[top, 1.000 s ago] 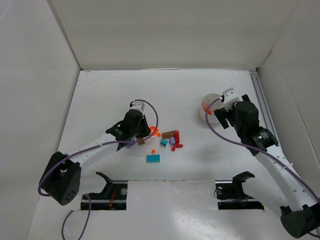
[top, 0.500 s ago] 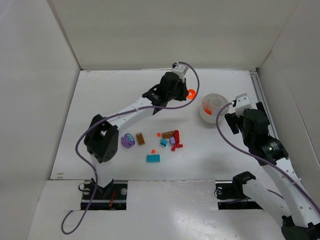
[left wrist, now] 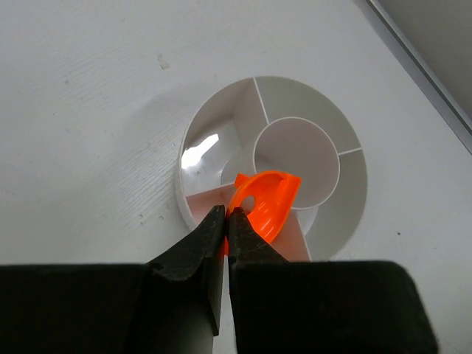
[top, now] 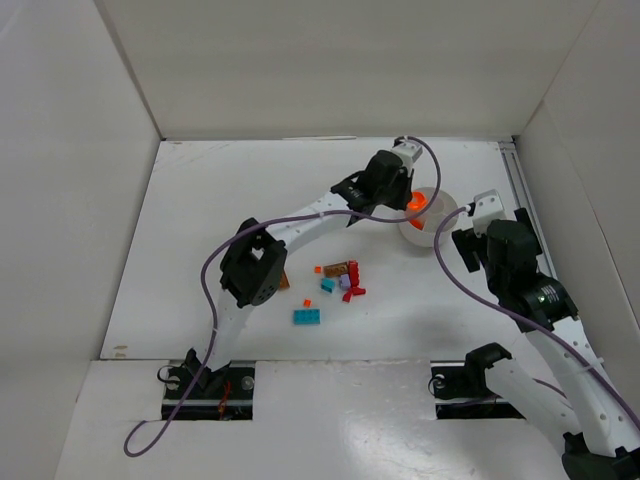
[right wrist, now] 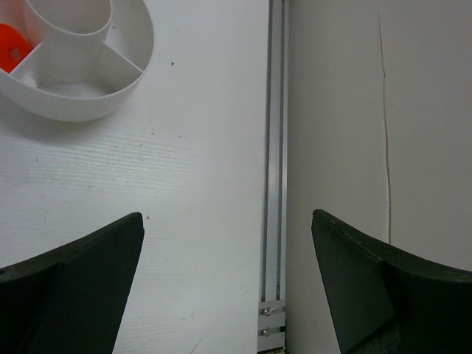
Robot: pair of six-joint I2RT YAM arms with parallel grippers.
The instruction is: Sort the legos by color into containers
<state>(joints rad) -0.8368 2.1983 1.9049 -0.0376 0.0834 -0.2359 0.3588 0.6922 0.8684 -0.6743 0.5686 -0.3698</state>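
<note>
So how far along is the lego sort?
Early. Done: at most one orange bit, seen in a bowl compartment from the right wrist. In hand: left fingers pinch an orange piece over the bowl. Left: red, teal, brown and purple bricks on the table; right fingers open, empty.

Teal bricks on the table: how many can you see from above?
2. The larger teal brick lies alone, nearer the robot. The smaller teal brick sits just left of the purple brick. The left arm may hide another.

bowl [left wrist: 352,177] x1 | arms [top: 300,214] x2 | teal bricks [top: 307,317] x2 | purple brick [top: 345,283] x1 | red bricks [top: 352,270] x3 | orange curved pcs [left wrist: 269,199] x2
</note>
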